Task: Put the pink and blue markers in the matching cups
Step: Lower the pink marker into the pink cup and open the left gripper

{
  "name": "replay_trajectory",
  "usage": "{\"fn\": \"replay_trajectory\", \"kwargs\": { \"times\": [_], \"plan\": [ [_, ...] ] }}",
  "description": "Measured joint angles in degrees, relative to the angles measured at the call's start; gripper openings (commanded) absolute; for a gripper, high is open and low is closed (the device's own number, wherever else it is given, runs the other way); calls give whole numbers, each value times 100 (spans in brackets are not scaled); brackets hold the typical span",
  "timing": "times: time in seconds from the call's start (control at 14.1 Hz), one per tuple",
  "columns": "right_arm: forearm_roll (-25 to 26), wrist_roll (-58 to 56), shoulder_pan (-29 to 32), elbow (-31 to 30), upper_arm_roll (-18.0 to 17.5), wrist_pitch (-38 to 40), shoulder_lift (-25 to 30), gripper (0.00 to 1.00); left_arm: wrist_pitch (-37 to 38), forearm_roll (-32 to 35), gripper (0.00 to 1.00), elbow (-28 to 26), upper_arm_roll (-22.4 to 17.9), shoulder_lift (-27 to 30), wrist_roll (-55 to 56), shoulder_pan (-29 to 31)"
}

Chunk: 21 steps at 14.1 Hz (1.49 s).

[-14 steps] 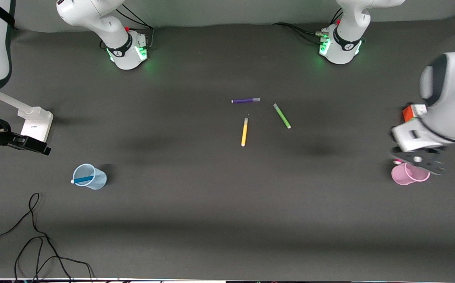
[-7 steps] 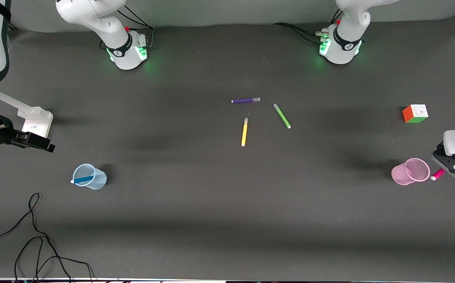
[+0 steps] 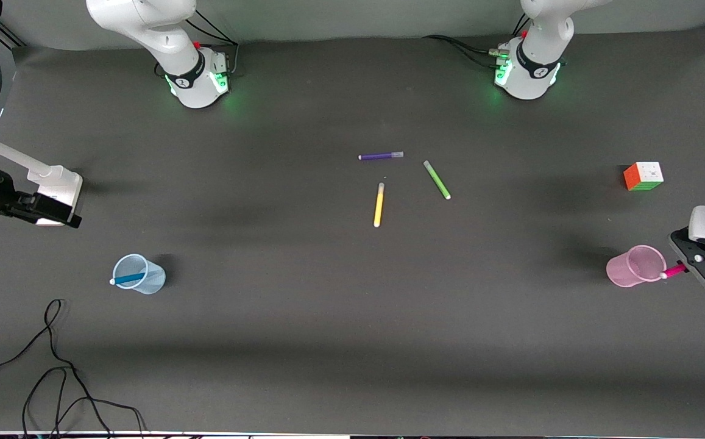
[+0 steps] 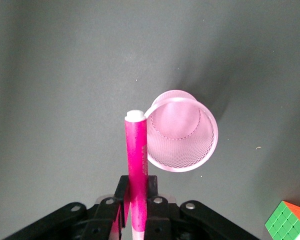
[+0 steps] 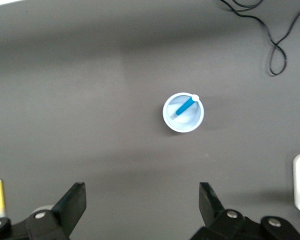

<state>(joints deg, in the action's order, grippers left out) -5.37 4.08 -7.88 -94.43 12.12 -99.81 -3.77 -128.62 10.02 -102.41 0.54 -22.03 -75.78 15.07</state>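
Probably a robotics lab: bolted arm bases (image 3: 197, 82), dark-matted table (image 3: 303, 341), loose cables (image 3: 53, 366).

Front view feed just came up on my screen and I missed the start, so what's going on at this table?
The left gripper is shut on a slim magenta-pink marker, holding its white tip at the rim of the small translucent pink cup at the left arm's end of the table; the marker is not in yet. The bright blue marker already leans inside the pale blue translucent cup. The right gripper hangs open above that cup, waiting. Purple, green and yellow pens lie mid-table.
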Motion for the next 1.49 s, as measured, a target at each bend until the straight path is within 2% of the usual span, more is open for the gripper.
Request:
{"fn": "replay_trajectory", "kwargs": {
  "times": [0.28,0.5,0.92,1.49],
  "plan": [
    [152,0,-25,-256,-207,-57,139,100,898,-910,0,13,72,103,421,-32],
    [160,0,-16,-256,-188,-49,181,100,956,-1570,0,6,120,121,436,-52],
    [161,-1,-13,-247,-184,-13,238,100,72,-2989,0,-162,69,103,-1818,56],
    [161,-1,-19,-155,-197,-13,240,100,51,-4952,0,-577,29,-91,-4695,666]
  ]
}}
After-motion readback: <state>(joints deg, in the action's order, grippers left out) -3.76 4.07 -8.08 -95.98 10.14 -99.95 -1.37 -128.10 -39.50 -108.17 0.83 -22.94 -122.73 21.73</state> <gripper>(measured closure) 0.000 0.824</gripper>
